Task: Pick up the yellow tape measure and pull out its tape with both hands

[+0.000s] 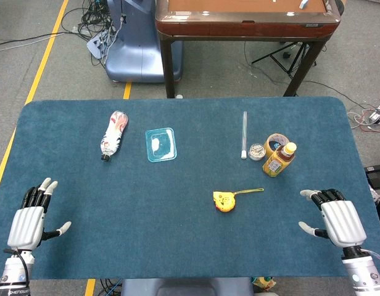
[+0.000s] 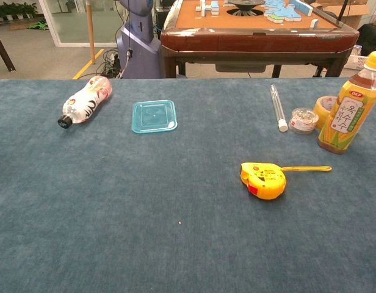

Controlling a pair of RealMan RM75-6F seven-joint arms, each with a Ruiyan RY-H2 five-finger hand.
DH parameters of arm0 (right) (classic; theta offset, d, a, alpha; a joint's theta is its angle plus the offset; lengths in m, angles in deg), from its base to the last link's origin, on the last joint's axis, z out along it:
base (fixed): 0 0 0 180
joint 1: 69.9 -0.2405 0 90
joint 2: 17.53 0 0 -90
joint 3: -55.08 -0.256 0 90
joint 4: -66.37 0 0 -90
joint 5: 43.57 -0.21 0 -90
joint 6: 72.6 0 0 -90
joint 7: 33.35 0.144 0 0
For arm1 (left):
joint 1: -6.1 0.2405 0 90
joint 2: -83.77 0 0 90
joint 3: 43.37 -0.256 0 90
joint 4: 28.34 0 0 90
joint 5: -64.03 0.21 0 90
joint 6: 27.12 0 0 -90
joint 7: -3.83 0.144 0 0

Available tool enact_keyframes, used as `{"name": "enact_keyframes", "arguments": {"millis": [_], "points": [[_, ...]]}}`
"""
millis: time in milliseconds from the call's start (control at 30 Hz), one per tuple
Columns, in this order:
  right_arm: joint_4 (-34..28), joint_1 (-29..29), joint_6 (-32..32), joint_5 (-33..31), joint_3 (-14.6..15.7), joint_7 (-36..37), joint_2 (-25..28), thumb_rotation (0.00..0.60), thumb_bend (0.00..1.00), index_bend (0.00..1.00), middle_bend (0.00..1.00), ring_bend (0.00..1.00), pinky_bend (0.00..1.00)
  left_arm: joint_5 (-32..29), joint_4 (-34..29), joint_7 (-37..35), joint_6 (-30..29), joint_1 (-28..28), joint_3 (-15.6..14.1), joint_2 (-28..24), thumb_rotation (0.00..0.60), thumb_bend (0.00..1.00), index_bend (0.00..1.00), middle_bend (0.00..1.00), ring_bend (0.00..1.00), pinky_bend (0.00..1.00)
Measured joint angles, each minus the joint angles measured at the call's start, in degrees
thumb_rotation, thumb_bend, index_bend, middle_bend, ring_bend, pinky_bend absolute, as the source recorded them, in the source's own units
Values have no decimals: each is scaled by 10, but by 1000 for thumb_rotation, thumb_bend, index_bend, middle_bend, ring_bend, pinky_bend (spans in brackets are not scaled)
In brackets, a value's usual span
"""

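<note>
The yellow tape measure [image 1: 224, 201] [image 2: 263, 180] lies on the blue table right of centre, with its yellow wrist strap sticking out toward the right. My left hand [image 1: 33, 220] hovers at the near left edge, fingers spread and holding nothing. Over at the near right, my right hand [image 1: 337, 220] is likewise spread and empty, well to the right of the tape measure. The chest view shows neither hand.
A bottle of yellow drink [image 1: 279, 160] [image 2: 348, 112] stands behind the tape measure, beside a tape roll [image 1: 276, 142] and a small round tin [image 1: 256, 151]. A clear tube [image 1: 244, 134], a teal lid [image 1: 160, 144] and a fallen bottle [image 1: 113, 135] lie farther back.
</note>
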Motion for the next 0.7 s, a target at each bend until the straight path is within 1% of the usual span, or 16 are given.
{"name": "enact_keyframes", "arguments": {"millis": [233, 433, 567, 700], "points": [[-7, -9, 23, -2, -7, -8, -3, 600, 189, 326, 415, 342, 266, 2, 4, -5, -1, 2, -2, 3, 600, 145, 0, 0, 0, 0], [-21, -43, 75, -15, -23, -40, -22, 600, 154, 326, 432, 342, 266, 2, 5, -10, -2, 4, -2, 1, 600, 145, 0, 0, 0, 0], [-25, -81, 131, -49, -40, -90, -52, 600, 121, 326, 430, 344, 266, 2, 7, -15, -4, 7, -3, -2, 600, 145, 0, 0, 0, 0], [-17, -122, 185, -100, -58, -140, -95, 600, 95, 326, 397, 328, 266, -1, 9, -23, -7, 12, -4, -5, 600, 145, 0, 0, 0, 0]]}}
